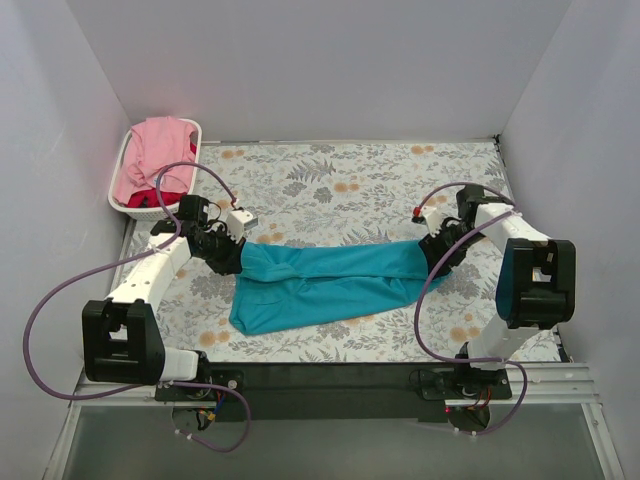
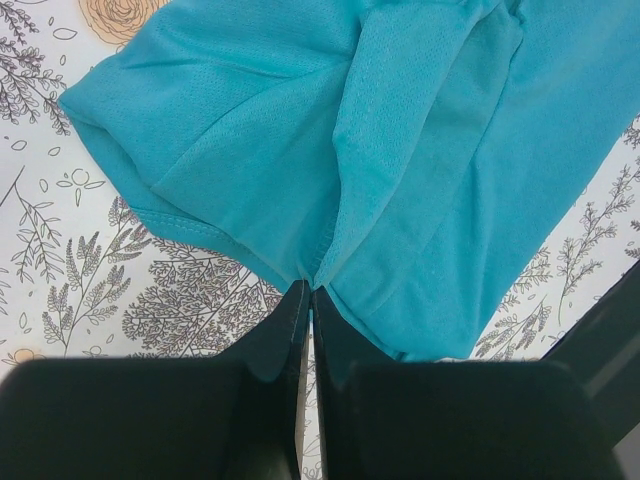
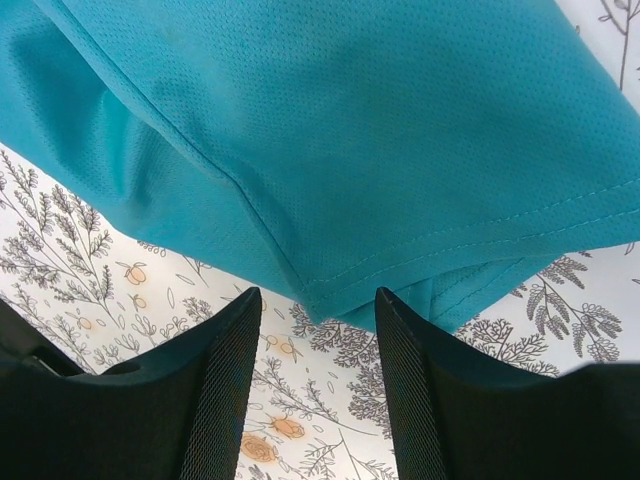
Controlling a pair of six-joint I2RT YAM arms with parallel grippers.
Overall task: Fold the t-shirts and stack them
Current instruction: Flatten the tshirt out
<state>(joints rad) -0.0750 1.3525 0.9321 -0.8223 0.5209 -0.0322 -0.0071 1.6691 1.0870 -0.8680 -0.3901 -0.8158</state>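
The teal t-shirt (image 1: 325, 280) lies stretched in a long band across the floral table, folded lengthwise. My left gripper (image 1: 236, 256) is at its left end and is shut on a pinch of the teal cloth (image 2: 400, 170), the jaws pressed together with the edge between them (image 2: 309, 288). My right gripper (image 1: 440, 250) is at the shirt's right end, open, its fingers either side of the hemmed corner (image 3: 330, 305) without closing on it (image 3: 316, 298). The pink t-shirt (image 1: 155, 150) and a red one (image 1: 165, 196) lie in the basket.
The white slatted basket (image 1: 125, 165) stands at the back left corner of the table. The floral cloth (image 1: 340, 180) covers the table. White walls close in on the left, back and right. A black strip (image 1: 330, 375) runs along the near edge.
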